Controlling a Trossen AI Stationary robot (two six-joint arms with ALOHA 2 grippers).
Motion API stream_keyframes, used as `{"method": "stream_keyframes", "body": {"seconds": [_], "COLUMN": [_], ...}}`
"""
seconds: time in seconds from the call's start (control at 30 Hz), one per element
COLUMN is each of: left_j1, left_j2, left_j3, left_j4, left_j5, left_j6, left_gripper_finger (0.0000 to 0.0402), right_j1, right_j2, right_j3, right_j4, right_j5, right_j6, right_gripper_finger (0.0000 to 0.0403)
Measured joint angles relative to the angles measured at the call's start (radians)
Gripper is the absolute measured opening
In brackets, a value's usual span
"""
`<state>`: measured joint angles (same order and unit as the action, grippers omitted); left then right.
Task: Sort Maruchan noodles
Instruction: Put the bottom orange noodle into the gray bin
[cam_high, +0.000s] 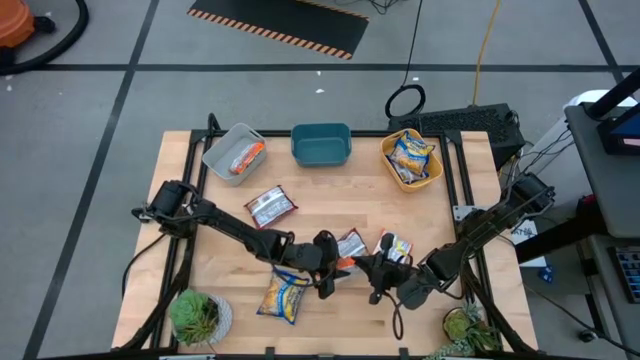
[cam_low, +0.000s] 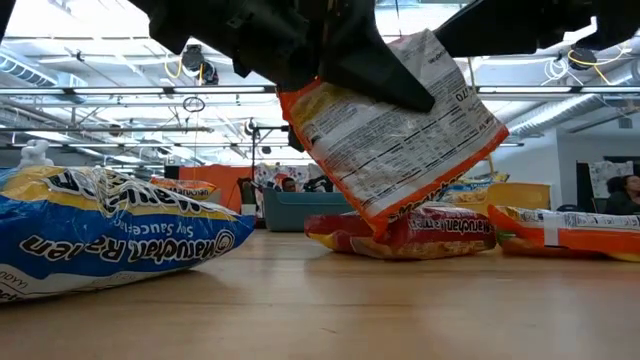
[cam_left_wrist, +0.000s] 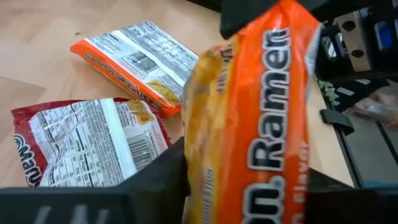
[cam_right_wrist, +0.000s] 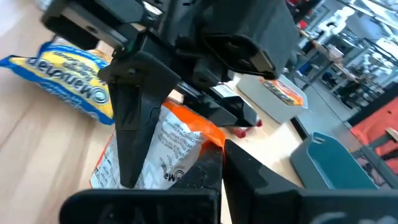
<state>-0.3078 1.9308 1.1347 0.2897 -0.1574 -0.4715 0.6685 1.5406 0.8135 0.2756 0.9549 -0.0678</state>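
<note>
The left gripper (cam_high: 335, 268) sits near the middle of the front of the bench (cam_high: 180, 200), its fingers (cam_left_wrist: 155, 180) pinching an orange noodle packet (cam_low: 395, 130); in the low view that packet hangs tilted, one corner dipping down just above or against a red packet (cam_low: 420, 232) lying flat beneath it; I cannot tell whether they touch. The right gripper (cam_high: 378, 290) is close in beside it, fingers pressed together on the same packet, its tips right up against the left one.

The main risk, as I judge it, is the grip itself; the fingers reach well across the packet, but the plastic is slick and the noodles inside are loose weight, so a quick swing could let it slide out or twist. A second risk is the low corner; a sideways move before lifting could drag the red packet or the orange-edged packet (cam_left_wrist: 134, 62) lying next to it, scattering what remains to sort. A third is the crowding of the two arms; any turn of the left wrist could knock the right fingers.

The grey tub (cam_high: 232, 152) at the back left already holds an orange packet, the yellow tub (cam_high: 411, 160) holds yellow-and-blue ones, the teal tub (cam_high: 321, 143) looks empty; a yellow-and-blue packet (cam_high: 283, 298) and a silver-white one (cam_high: 270, 206) lie loose; a drop short of the grey tub would mean another pick.
</note>
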Motion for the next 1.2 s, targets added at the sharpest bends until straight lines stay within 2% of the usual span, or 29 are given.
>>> {"method": "stream_keyframes", "body": {"seconds": [0.07,0.17,0.3,0.53,0.6,0.73,0.93,1.07,1.2], "left_j1": [0.000,0.005,0.017,0.058,0.060,0.069,0.134,0.234,0.379], "left_j2": [0.000,0.000,0.001,-0.120,-0.178,-0.320,-0.530,-0.632,-0.695], "left_j3": [0.000,0.000,0.000,-0.002,-0.002,-0.001,0.000,0.000,0.000], "left_j4": [0.001,-0.001,-0.012,-0.097,-0.156,-0.290,-0.568,-0.774,-0.928], "left_j5": [0.001,0.024,0.031,0.022,0.015,-0.111,-0.356,-0.523,-0.573], "left_j6": [0.009,0.029,0.067,0.091,0.120,0.170,0.231,0.231,0.204], "left_gripper_finger": [0.0130,0.0130,0.0134,0.0146,0.0147,0.0149,0.0150,0.0151,0.0151], "right_j1": [0.000,0.014,0.069,0.191,0.222,0.246,0.221,0.209,0.209], "right_j2": [0.000,0.000,0.000,-0.057,-0.084,-0.154,-0.271,-0.341,-0.390], "right_j3": [0.000,0.000,0.000,0.000,-0.009,-0.051,-0.154,-0.225,-0.288], "right_j4": [-0.001,-0.013,-0.057,-0.085,-0.086,-0.085,-0.085,-0.048,0.012], "right_j5": [0.013,0.027,0.114,0.520,0.593,0.614,0.612,0.611,0.577], "right_j6": [-0.004,0.034,0.103,0.091,0.053,0.018,0.026,0.029,0.020], "right_gripper_finger": [0.0000,0.0010,0.0047,0.0126,0.0143,0.0161,0.0155,0.0152,0.0151]}}
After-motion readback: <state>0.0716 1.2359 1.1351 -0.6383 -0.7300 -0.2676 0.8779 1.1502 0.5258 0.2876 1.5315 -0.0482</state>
